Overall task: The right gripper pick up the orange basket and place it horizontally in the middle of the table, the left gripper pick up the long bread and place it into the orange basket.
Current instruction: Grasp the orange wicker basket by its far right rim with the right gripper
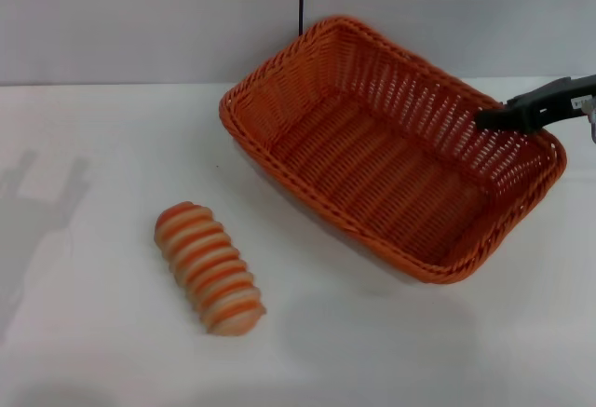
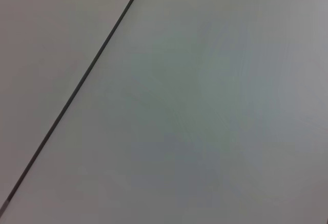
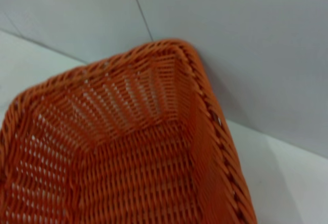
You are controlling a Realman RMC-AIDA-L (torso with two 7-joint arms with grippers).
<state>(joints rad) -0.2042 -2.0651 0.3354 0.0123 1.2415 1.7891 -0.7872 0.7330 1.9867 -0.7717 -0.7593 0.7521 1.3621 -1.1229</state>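
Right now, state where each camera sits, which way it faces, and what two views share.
Head view: high on the robot, looking down at the table, long bread, orange basket; right gripper at the basket's rim.
Left wrist view: faces a plain surface crossed by a dark line; no body parts.
Right wrist view: looks into the basket; no body parts.
Shared: head and right wrist views show the basket.

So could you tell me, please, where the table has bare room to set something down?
The table is bare in front of the orange basket and left of the long bread. It is tighter between them, and where the right hand reaches over the basket's rim.
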